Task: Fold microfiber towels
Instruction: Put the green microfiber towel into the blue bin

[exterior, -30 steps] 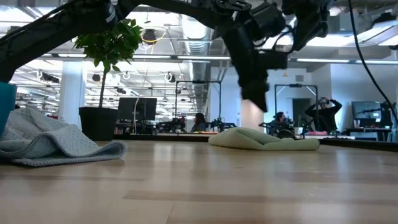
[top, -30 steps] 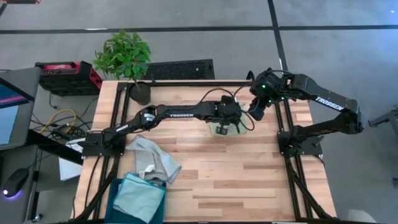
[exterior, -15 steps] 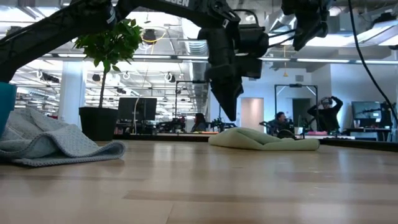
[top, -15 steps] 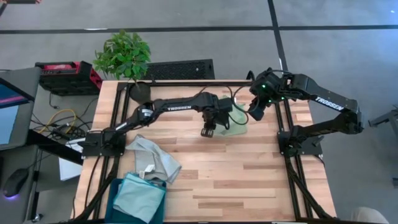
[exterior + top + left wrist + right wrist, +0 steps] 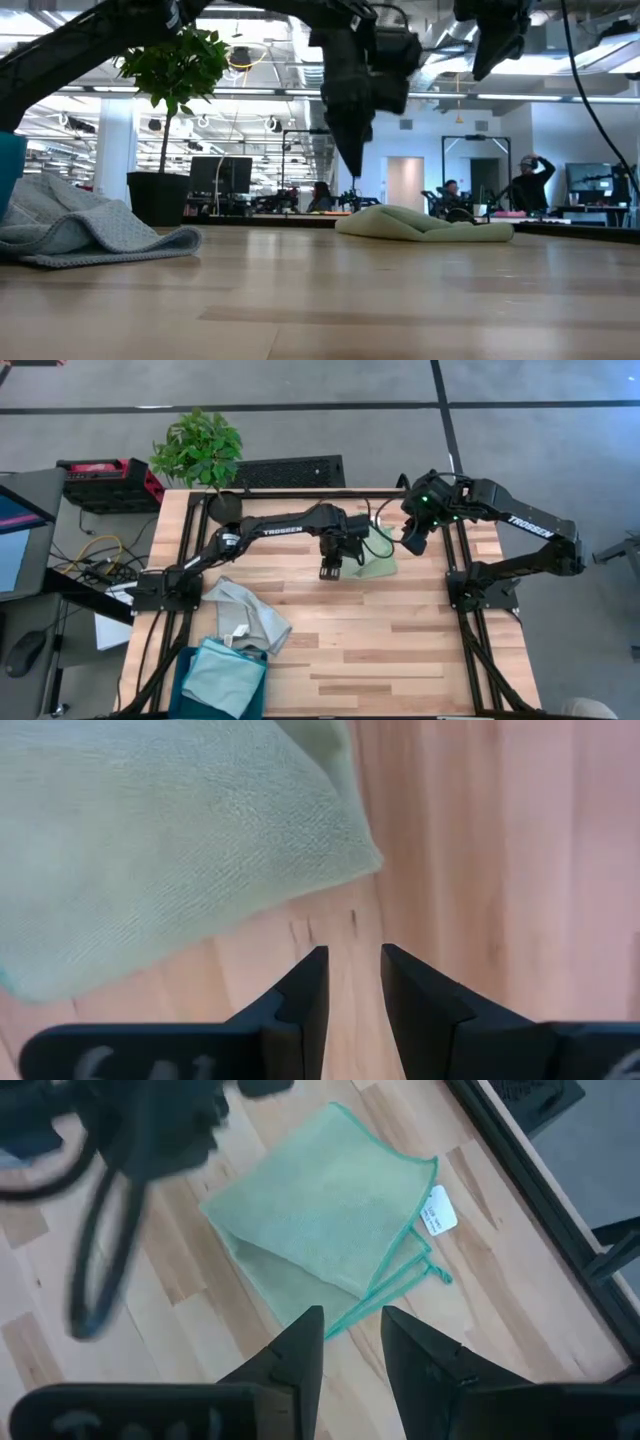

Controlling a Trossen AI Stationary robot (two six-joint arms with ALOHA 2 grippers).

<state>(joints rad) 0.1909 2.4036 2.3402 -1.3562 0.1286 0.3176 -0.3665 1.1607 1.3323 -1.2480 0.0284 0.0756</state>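
Note:
The light green microfiber towel (image 5: 376, 563) lies folded into several layers on the wooden table, far of the middle; it also shows as a low mound (image 5: 420, 222). My left gripper (image 5: 328, 571) hangs just left of it, pointing down, clear of the wood, open by a narrow gap with bare table between the fingers (image 5: 353, 965) and the towel's corner (image 5: 340, 860) ahead of them. My right gripper (image 5: 352, 1325) waits open high above the towel's right side (image 5: 412, 544). A pale grey towel (image 5: 246, 614) lies crumpled near left. A light blue towel (image 5: 222, 676) rests on the bin.
The dark teal bin (image 5: 184, 672) stands at the near left edge. A potted plant (image 5: 200, 450) sits at the far left corner. A white sheet (image 5: 110, 628) lies off the table's left side. The green towel's white tag (image 5: 437, 1210) points toward the black frame rail (image 5: 455, 550).
My left gripper has drawn off the green towel toward the table's left and tipped from slanting to pointing nearly straight down. The green towel lies still where it was.

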